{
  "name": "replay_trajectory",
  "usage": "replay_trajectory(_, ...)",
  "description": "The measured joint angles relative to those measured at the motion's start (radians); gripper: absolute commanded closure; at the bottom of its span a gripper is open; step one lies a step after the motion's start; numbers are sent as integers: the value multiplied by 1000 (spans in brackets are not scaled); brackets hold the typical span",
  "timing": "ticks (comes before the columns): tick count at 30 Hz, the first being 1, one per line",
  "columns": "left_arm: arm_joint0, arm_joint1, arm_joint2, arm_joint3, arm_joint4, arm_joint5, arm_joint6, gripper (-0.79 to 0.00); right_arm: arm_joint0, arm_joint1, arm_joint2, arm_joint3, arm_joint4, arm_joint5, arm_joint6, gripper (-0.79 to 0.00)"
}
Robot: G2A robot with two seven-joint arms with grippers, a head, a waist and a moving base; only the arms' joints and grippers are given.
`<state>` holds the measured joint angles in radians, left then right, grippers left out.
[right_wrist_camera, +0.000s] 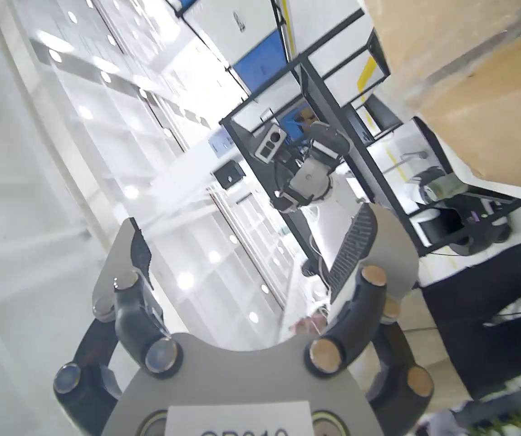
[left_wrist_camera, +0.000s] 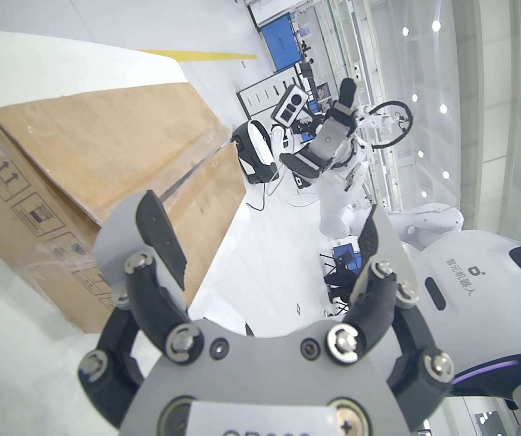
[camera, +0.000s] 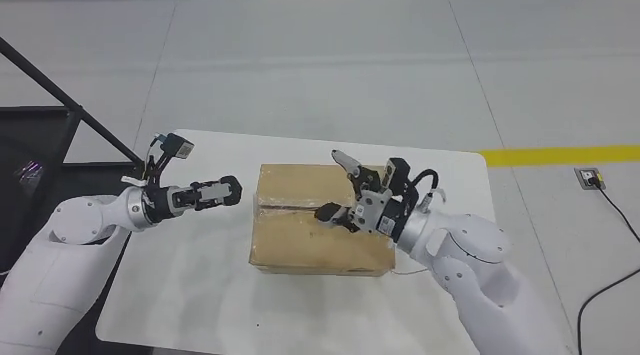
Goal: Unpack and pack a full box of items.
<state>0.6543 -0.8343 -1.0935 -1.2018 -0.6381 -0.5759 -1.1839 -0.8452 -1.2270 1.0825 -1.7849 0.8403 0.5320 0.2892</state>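
A closed cardboard box [camera: 318,230] with a clear-taped seam along its lid sits in the middle of the white table [camera: 190,285]. My left gripper [camera: 230,192] hovers just off the box's left side, open and empty; in the left wrist view the gripper [left_wrist_camera: 265,229] faces the box [left_wrist_camera: 106,147] at its printed end. My right gripper [camera: 332,187] hangs over the right half of the lid, open wide, holding nothing. In the right wrist view the gripper [right_wrist_camera: 247,247] has the box [right_wrist_camera: 460,47] off to one side of its fingers.
A black metal frame [camera: 60,115] stands beside the table on the left. A cable [camera: 610,255] runs over the floor at the right. Bare tabletop lies in front of the box and to its left.
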Motion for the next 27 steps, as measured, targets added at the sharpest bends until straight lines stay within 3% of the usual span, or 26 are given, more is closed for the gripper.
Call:
replay_trajectory(5, -9, -11, 6, 15, 17, -38, 27, -785, 96, 6, -99, 102, -358, -184, 171, -785)
replay_trajectory(8, -15, -19, 11, 40, -7, -75, 30, -785, 156, 8, -105, 204, -392, -240, 341, -785)
replay_trajectory(12, -22, -28, 15, 61, -43, -86, 24, -785, 252, 4, -131, 323, -437, -224, 490, -785)
replay_trajectory(24, -32, -30, 8, 100, -8, -68, 18, -785, 261, -2, -155, 330, -469, -232, 485, -770)
replay_trajectory(25, -31, -30, 8, 100, -9, -68, 18, -785, 264, -7, -168, 337, -470, -265, 477, -336)
replay_trajectory(26, -28, -31, 9, 96, -11, -67, 20, -785, 268, -12, -179, 349, -475, -290, 468, -197)
replay_trajectory(27, -22, -31, 9, 85, -14, -63, 23, -785, 274, -17, -192, 363, -483, -306, 453, -9)
